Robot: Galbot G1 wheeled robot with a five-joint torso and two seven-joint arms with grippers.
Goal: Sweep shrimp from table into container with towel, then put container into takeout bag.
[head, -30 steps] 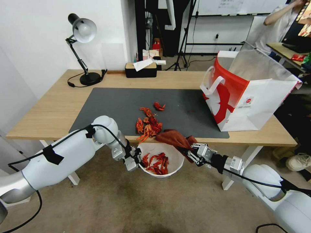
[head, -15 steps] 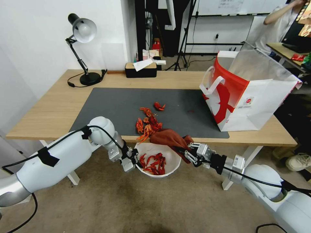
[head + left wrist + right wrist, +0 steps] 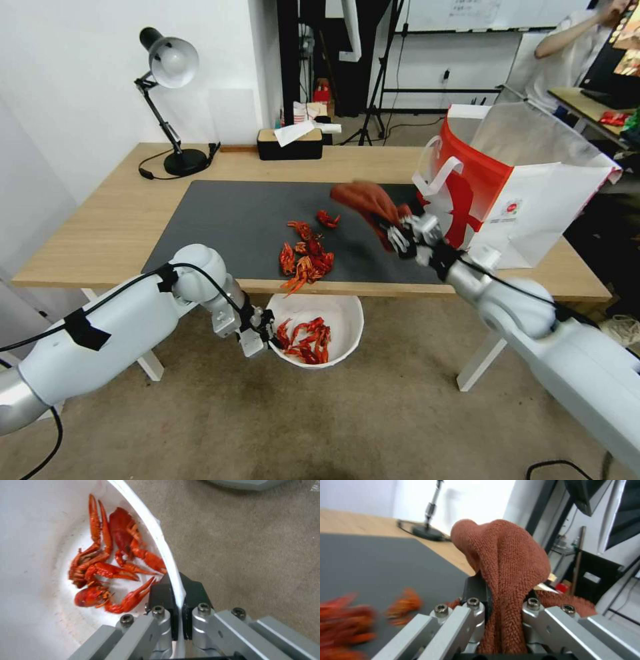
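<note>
Light wood and a dark grey mat make up the table, set against a white wall with a desk lamp and tissue box at the back. Shrimp lie heaped near the front edge. Below that edge, over carpet, the left gripper pinches the rim of the container, some shrimp inside. The right gripper is clamped on the towel, raised above the mat just beside the takeout bag at the table's right end.
</note>
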